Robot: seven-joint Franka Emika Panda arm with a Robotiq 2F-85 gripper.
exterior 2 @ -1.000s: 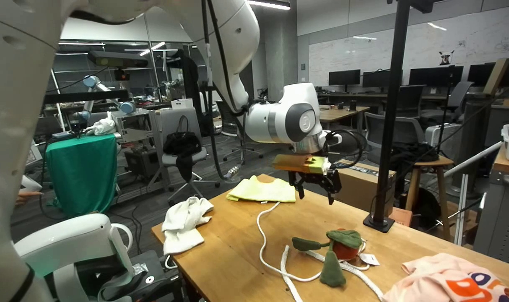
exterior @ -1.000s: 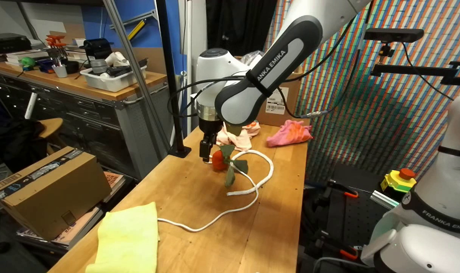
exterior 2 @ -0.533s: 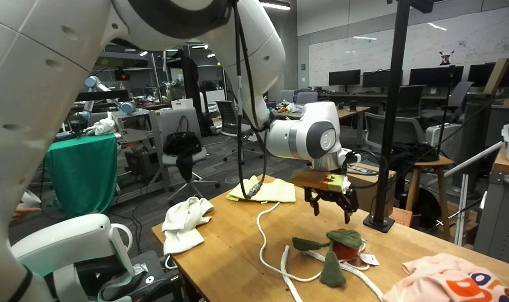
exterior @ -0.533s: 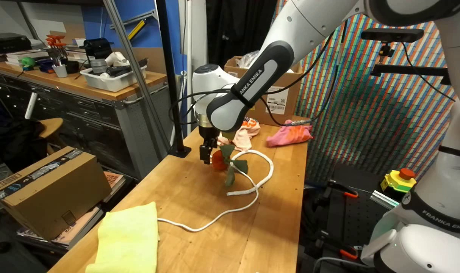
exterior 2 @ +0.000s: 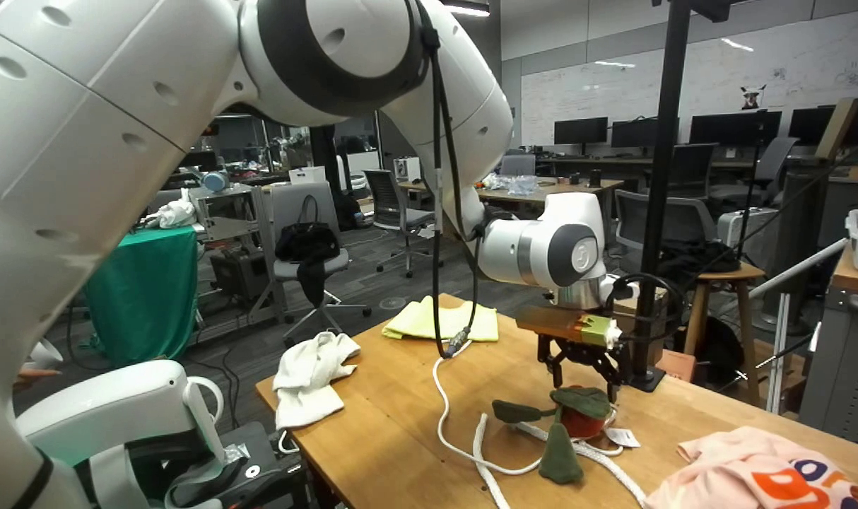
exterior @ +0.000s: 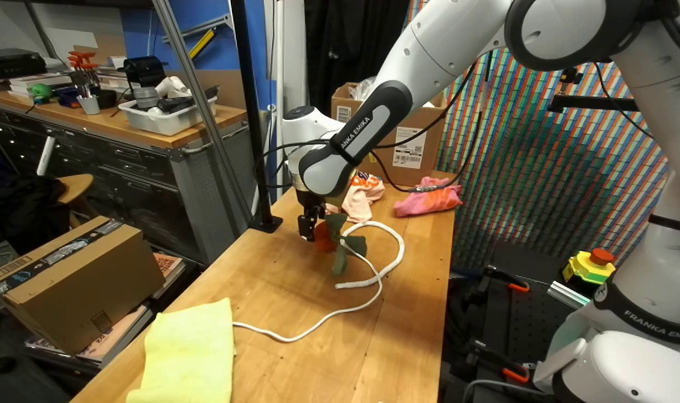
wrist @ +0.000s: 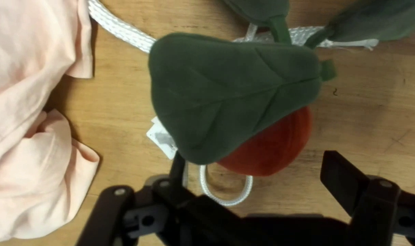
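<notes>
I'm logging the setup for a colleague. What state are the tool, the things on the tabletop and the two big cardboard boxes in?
Tool: open, jaws apart, gripping nothing
Red plush with green leaves: ungripped, one leaf draped over its red body
Thick white rope: slack, curved
Thin white cord: slack, winding
Yellow cloth: mostly flat
Peach cloth: crumpled
White cloth: crumpled
Pink cloth: bunched
Labelled cardboard box: open on top
Taped cardboard box: closed
</notes>
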